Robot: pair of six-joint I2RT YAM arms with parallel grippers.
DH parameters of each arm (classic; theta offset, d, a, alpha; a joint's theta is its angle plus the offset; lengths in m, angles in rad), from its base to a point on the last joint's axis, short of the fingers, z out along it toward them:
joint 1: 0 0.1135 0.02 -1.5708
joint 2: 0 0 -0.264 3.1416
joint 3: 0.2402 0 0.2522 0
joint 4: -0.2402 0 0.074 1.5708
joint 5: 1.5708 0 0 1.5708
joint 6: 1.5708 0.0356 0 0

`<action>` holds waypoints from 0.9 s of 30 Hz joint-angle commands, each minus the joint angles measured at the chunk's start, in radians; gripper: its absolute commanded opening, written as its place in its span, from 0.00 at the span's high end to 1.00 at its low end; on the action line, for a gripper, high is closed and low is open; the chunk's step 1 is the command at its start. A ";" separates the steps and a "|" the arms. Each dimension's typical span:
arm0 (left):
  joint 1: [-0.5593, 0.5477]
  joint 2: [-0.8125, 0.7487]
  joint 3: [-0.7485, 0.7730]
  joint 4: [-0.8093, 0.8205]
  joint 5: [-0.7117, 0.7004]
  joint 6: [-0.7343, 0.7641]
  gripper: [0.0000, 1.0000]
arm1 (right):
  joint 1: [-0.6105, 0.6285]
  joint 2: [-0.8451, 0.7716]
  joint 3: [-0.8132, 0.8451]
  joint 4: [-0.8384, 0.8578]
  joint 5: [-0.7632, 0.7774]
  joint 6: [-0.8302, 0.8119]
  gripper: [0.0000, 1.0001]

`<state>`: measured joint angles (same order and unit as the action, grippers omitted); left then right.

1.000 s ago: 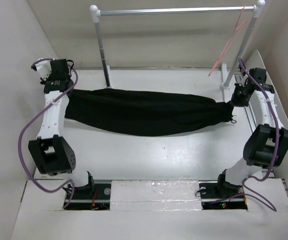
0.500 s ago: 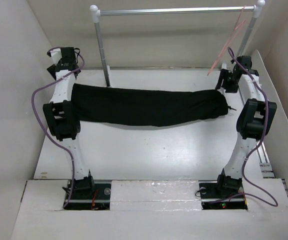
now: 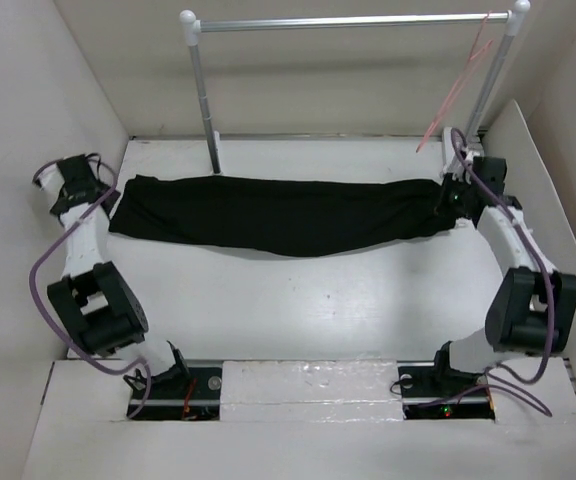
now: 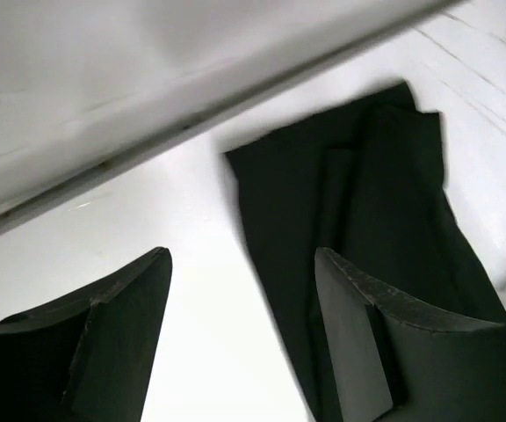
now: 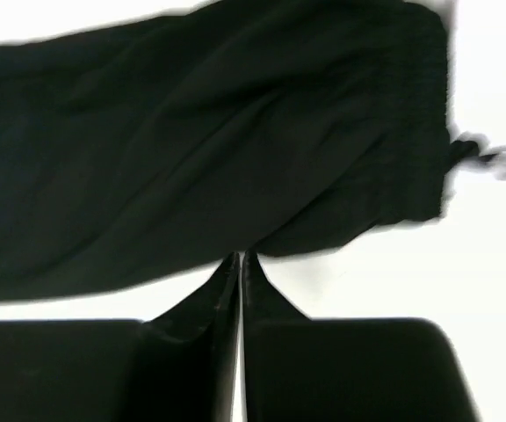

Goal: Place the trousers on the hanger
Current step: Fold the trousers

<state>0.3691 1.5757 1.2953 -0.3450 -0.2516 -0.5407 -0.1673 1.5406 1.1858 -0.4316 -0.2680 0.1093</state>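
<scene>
The black trousers (image 3: 278,215) lie stretched out flat across the table, legs' ends to the left and waistband to the right. My left gripper (image 3: 101,197) stands open just off the leg ends (image 4: 358,202), with bare table and some loose cloth showing between its fingers (image 4: 240,255). At the waistband end, my right gripper (image 3: 448,203) is shut. Its tips (image 5: 240,257) meet at the edge of the fabric (image 5: 191,141), and I see no cloth pinched between them. The thin pinkish-red hanger (image 3: 460,82) hangs from the right end of the rail, apart from both grippers.
A silver rail (image 3: 348,20) on white posts (image 3: 206,110) spans the back of the table. White walls close in on the left (image 3: 28,150) and right (image 3: 548,160). A drawstring (image 5: 490,158) trails from the waistband.
Both grippers let go of the trousers, which dropped from hanging between them to lying flat. The left arm drew back to the left; the right gripper opened, then closed again.
</scene>
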 commanded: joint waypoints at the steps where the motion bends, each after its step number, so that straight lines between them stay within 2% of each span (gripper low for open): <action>1: 0.054 -0.049 -0.131 0.075 0.159 -0.076 0.38 | 0.002 -0.056 -0.201 0.169 -0.013 0.050 0.88; 2: 0.054 -0.036 -0.142 0.071 0.164 -0.077 0.38 | -0.020 -0.045 -0.240 0.197 -0.037 0.067 0.74; 3: 0.054 -0.026 -0.155 0.072 0.175 -0.084 0.35 | -0.047 -0.025 -0.271 0.217 -0.074 0.063 0.51; 6: 0.054 0.033 -0.163 0.080 0.236 -0.097 0.34 | -0.113 0.079 -0.246 0.238 -0.155 0.061 0.28; 8: 0.054 0.073 -0.168 0.084 0.244 -0.105 0.35 | -0.113 0.114 -0.233 0.264 -0.149 0.090 0.22; 9: 0.054 0.081 -0.169 0.092 0.241 -0.104 0.35 | -0.113 0.136 -0.229 0.298 -0.140 0.108 0.16; 13: 0.045 0.115 -0.175 0.107 0.207 -0.105 0.37 | -0.101 0.206 -0.181 0.341 -0.128 0.200 0.15; 14: 0.045 0.139 -0.174 0.113 0.203 -0.104 0.38 | -0.086 0.219 -0.172 0.344 -0.119 0.232 0.17; 16: 0.045 0.167 -0.150 0.091 0.181 -0.107 0.52 | -0.077 0.262 -0.154 0.347 -0.103 0.259 0.36; 17: 0.045 0.185 -0.145 0.086 0.178 -0.104 0.57 | -0.066 0.274 -0.135 0.349 -0.108 0.279 0.50; 18: 0.045 0.188 -0.143 0.093 0.176 -0.100 0.69 | -0.057 0.283 -0.130 0.338 -0.108 0.286 0.78; 20: 0.045 0.201 -0.137 0.092 0.163 -0.091 0.86 | -0.057 0.280 -0.127 0.312 -0.086 0.282 0.95; 21: 0.045 0.202 -0.131 0.087 0.157 -0.085 0.99 | -0.057 0.262 -0.143 0.292 -0.079 0.276 1.00; 24: 0.045 0.208 -0.114 0.072 0.141 -0.070 1.00 | -0.081 0.138 -0.227 0.240 -0.025 0.227 1.00; 25: 0.045 0.202 -0.122 0.074 0.131 -0.070 1.00 | -0.137 0.030 -0.288 0.223 -0.008 0.187 1.00; 27: 0.054 0.201 -0.129 0.072 0.127 -0.071 1.00 | -0.162 0.000 -0.339 0.193 -0.005 0.172 1.00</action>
<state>0.4141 1.7988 1.1362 -0.2646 -0.0902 -0.6254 -0.2562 1.6741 0.9283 -0.1654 -0.3279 0.3359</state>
